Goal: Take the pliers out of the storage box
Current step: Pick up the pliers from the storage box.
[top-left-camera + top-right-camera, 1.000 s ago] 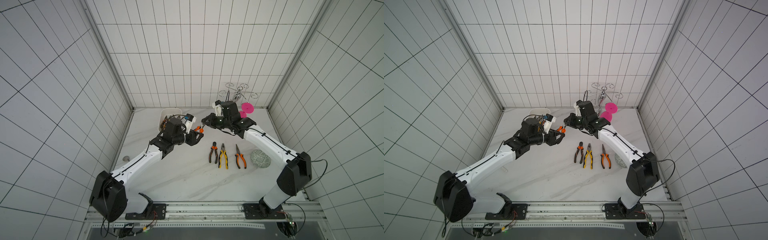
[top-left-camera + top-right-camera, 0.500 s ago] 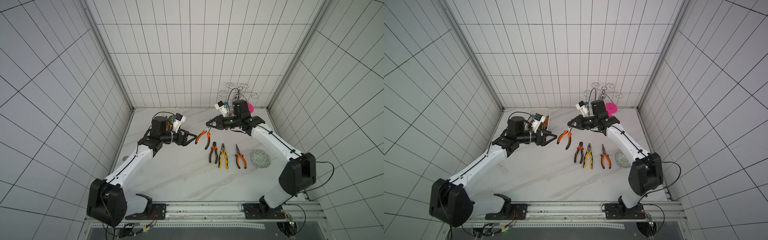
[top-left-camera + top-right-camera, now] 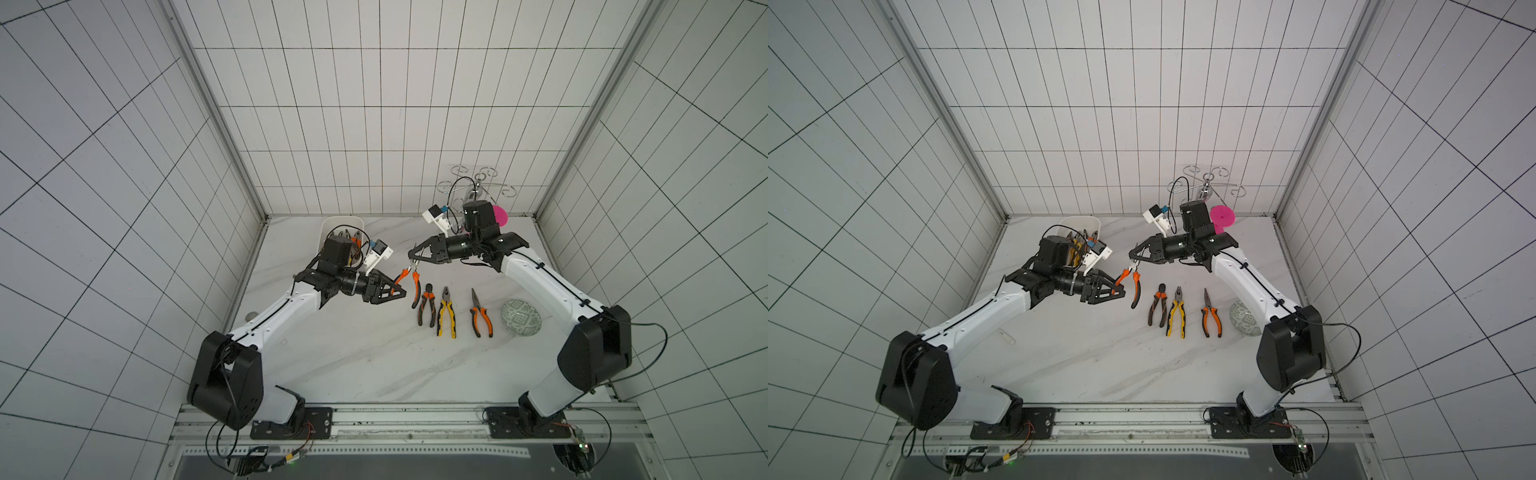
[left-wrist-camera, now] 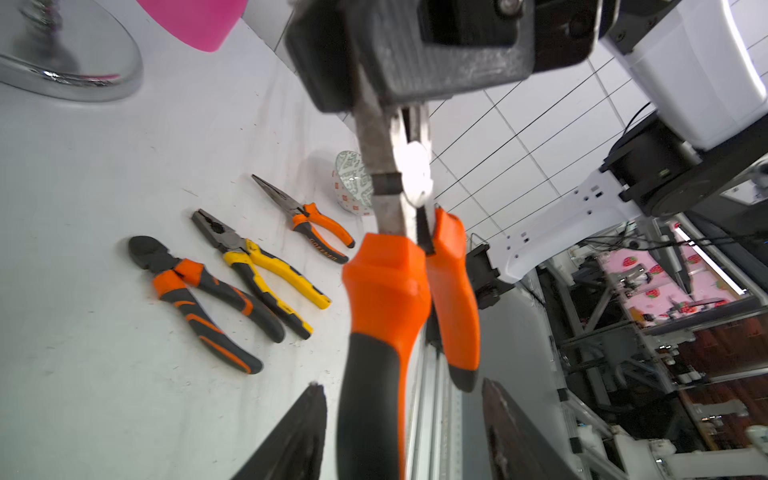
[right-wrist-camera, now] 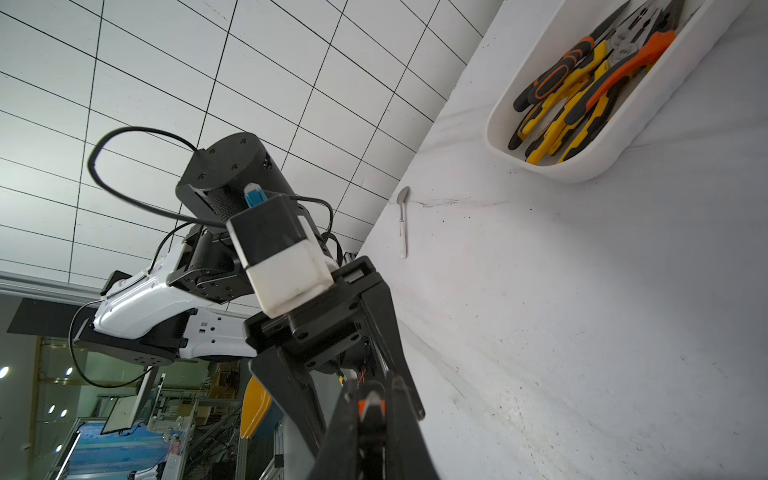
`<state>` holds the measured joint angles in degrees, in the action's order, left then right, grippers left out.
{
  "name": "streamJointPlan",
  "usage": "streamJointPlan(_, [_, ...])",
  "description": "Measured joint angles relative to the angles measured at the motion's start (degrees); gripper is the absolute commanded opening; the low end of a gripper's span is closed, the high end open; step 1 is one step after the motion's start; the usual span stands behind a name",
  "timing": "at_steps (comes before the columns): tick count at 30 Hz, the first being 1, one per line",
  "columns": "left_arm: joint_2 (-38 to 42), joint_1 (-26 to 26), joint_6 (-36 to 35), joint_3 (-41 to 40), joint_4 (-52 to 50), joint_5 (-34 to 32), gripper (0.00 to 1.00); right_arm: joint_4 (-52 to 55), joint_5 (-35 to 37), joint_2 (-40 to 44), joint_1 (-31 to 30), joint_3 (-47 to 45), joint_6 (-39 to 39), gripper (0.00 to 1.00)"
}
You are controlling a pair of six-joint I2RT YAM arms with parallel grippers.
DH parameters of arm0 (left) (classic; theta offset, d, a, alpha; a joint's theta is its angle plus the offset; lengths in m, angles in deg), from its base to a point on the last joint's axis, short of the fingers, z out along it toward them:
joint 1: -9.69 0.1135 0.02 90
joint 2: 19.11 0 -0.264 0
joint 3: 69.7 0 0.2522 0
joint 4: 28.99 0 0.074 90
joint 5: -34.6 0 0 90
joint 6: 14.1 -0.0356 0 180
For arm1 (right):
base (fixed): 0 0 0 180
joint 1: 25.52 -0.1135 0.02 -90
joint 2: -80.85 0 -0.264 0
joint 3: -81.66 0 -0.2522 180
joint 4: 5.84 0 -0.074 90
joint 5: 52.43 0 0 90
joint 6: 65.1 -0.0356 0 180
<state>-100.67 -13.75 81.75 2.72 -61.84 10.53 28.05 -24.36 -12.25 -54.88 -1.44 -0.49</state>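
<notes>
Right gripper [image 3: 411, 258] clamps pliers [image 3: 416, 286]; left gripper [image 3: 401, 287], at its 8 o'clock, gapes round them without touching. Looks like a handover: next left backs off, right lays them down.

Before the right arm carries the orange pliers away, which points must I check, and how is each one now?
1. Right gripper shut on the steel nose of the held pliers: ok.
2. Left gripper open: ok.
3. Left gripper clear of the handles: not ok, one handle passes between its fingers.
4. Handle free of contact with those fingers: cannot tell.
5. Bare table beside the row of three pliers: ok.
6. Storage box emptied: not ok, several pliers lie inside.
</notes>
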Motion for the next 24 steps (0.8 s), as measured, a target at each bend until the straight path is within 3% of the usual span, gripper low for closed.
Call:
streamJointPlan(1, [-0.09, -0.11, -0.24, 0.07, -0.13, 0.11, 0.19, -0.15, -0.31, 0.00, 0.00, 0.02, -0.39, 0.00])
streamJointPlan(3, [-0.28, 0.00, -0.35, 0.15, -0.52, 0.04, 0.00, -0.37, -0.90, 0.00, -0.04, 0.00, -0.92, 0.10])
streamJointPlan(5, [-0.74, 0.52, 0.68, 0.31, -1.27, -0.42, 0.00, -0.74, -0.50, 0.15, -0.35, 0.00, -1.11, 0.28])
streamJointPlan(8, [-1.36, 0.42, 0.59, 0.31, -1.51, -0.04, 0.00, -2.86, 1.95, 0.83, -0.81, -0.83, -3.39, 0.45])
streamJointPlan(14, [-1.73, 0.13, 1.73, 0.33, -0.37, -0.90, 0.00, -8.79, 12.02, 7.65, -2.14, -9.07, -11.58, 0.55])
streamJointPlan(19, [-1.57, 0.20, 4.83, -0.81, 4.59, -2.08, 0.00, -11.56, 18.88, 11.32, -3.69, -13.33, -15.80, 0.54])
streamJointPlan(24, [-1.57, 0.20, 8.22, -1.68, 8.17, -2.43, 0.00, -13.20, 21.05, 11.45, -4.52, -13.86, -17.68, 0.20])
